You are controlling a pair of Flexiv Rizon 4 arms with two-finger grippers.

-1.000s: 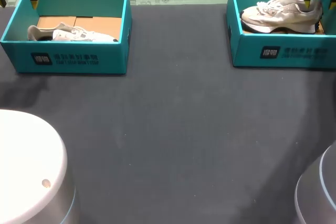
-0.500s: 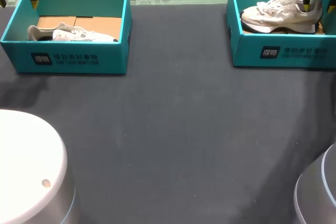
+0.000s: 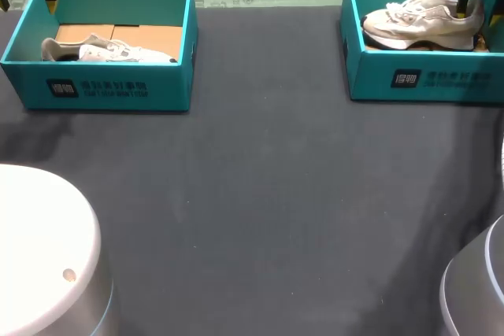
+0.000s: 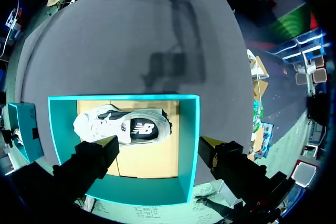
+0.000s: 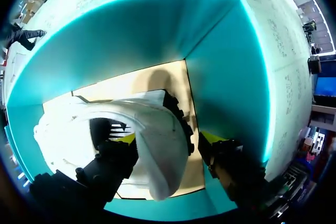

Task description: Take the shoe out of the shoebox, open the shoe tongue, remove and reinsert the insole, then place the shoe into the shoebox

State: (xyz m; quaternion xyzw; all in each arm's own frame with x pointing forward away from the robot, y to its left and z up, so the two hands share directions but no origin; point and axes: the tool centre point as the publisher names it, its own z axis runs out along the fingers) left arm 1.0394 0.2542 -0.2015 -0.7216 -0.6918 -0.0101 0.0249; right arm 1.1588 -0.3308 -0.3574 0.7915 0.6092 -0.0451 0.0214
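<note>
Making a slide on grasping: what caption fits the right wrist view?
Open right gripper straddling the heel of the white shoe inside the teal shoebox, not yet closed.

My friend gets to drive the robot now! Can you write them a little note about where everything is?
Left gripper: open, above the left shoebox, over the white shoe standing upright inside; touching nothing.
Right gripper: open, down inside the right shoebox, straddling the heel of the cream shoe, one finger in the shoe's opening, not clamped.
Done: nothing; both shoes are in their boxes.
Left: lift the shoe out, open the tongue, pull and refit the insole, put the shoe back.
</note>
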